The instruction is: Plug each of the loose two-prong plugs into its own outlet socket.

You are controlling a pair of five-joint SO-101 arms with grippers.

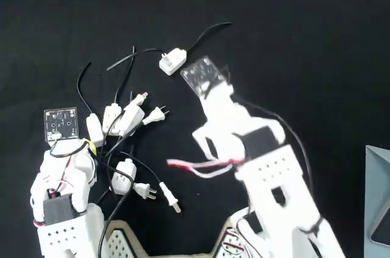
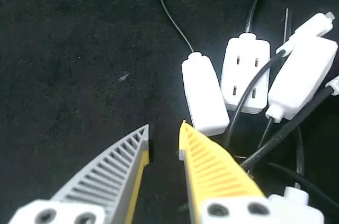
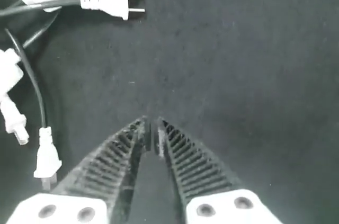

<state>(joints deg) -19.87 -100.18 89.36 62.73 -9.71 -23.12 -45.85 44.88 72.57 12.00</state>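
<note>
Plug point(image 3: 114, 2) lay loose at upper left; right gripper point(image 3: 152, 123), nearly closed and empty, would need widening to grasp its body squarely.

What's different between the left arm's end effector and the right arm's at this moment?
The left end effector has its fingers apart with a clear gap; the right end effector has its fingers nearly together. The left end effector sits close beside a white outlet block; the right end effector is over black cloth, with a loose plug farther off. Both hold nothing and have ribbed, tapering fingers.
</note>
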